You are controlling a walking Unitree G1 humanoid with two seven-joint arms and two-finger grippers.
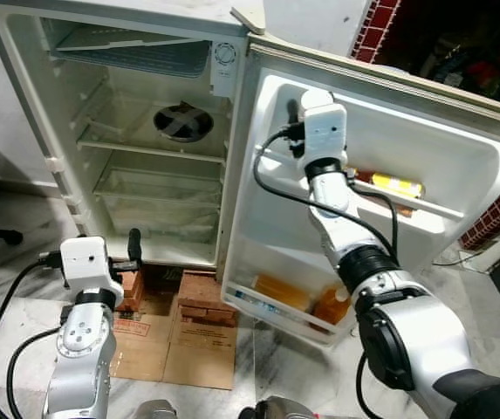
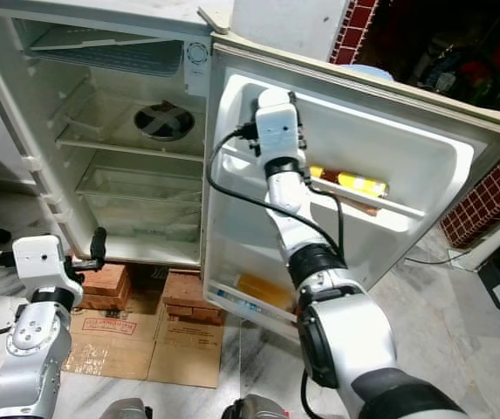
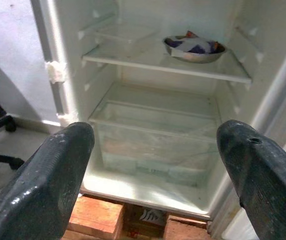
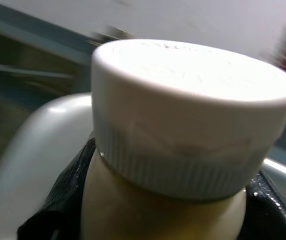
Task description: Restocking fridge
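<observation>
Right claw (image 4: 172, 220) around ribbed-capped bottle (image 4: 182, 125)

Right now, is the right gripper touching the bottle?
Touching. The right wrist view shows the black fingers pressed against both sides of the bottle just under its white cap.

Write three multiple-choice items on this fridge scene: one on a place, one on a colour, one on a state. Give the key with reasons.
1. Where is the metal bowl?
A. on a shelf inside the fridge
B. in the door rack
C. on the floor

2. What colour is the cap of the bottle in the right gripper?
A. red
B. white
C. blue

3. How is the left gripper?
A. shut on a brick
B. shut on a bottle
C. open, holding nothing

Key: 1 A, the bowl sits on the fridge's upper glass shelf; 2 B, the ribbed cap is white; 3 C, its fingers stand wide apart.
</observation>
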